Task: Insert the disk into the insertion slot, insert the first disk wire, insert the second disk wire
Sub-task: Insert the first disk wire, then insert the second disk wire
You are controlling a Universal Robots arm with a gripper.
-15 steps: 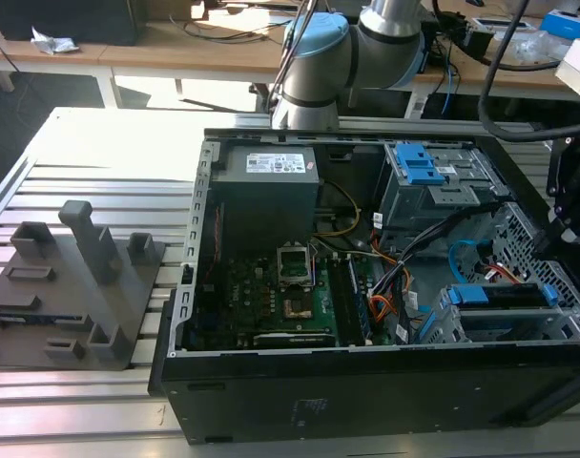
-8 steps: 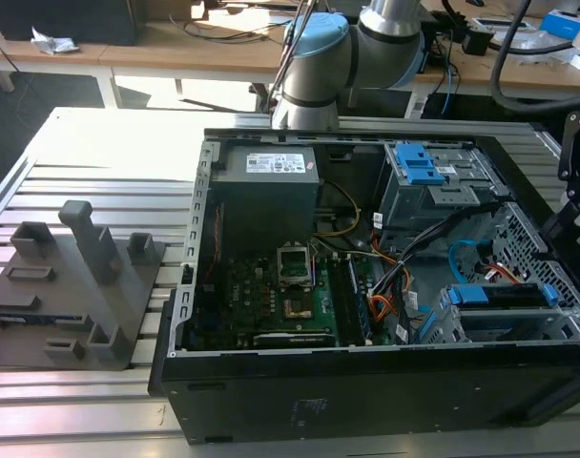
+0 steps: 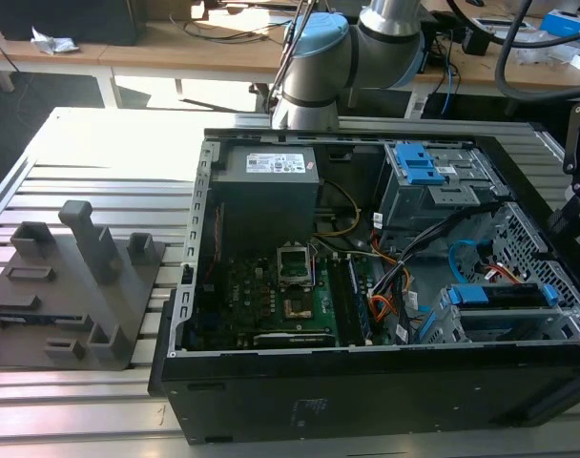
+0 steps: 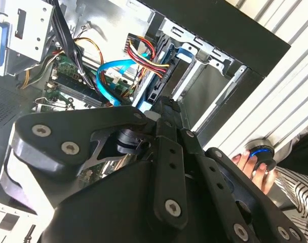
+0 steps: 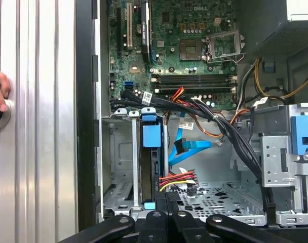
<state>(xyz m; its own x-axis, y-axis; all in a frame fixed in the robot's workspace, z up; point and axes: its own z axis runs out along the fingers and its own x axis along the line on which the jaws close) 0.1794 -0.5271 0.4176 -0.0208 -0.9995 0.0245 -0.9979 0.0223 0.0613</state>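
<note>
Standing on its thin edge, the disk [image 5: 150, 135] sat inside the insertion slot [image 5: 121, 152], with its bright blue frame poking out at the open end. In the exterior view, the disk [image 3: 505, 296] and its silver slot [image 3: 462, 324] were in the corner of the big black computer box [image 3: 366, 391] at that view's right.

The gripper [image 5: 167, 195] hung right over the end of the disk. Its two black fingers were pressed together, side by side. In the second wrist view the gripper [image 4: 163, 104] pointed at the dark edge of the disk [image 4: 156, 91], very close to it. I could not tell if it touched.

A flat blue wire [image 5: 192, 147] curled through the box, and its end was near the disk. A bunch of red, yellow and black wires [image 5: 177, 179] lay just beside the disk too. I could not tell if either one was plugged in.

The green board [image 5: 184, 50] lay in the left front part of the box in the exterior view. Another grey cage with a blue latch [image 3: 414, 167] sat farther back. The robot arm [image 3: 314, 67] reached in from behind the box.

A person's hand [image 4: 253, 164] rested on a round button with a blue ring [image 4: 260, 152] on the striped metal table [image 3: 80, 172]. A grey holder [image 3: 80, 277] stood on the table at the exterior view's left, well apart from the box.
</note>
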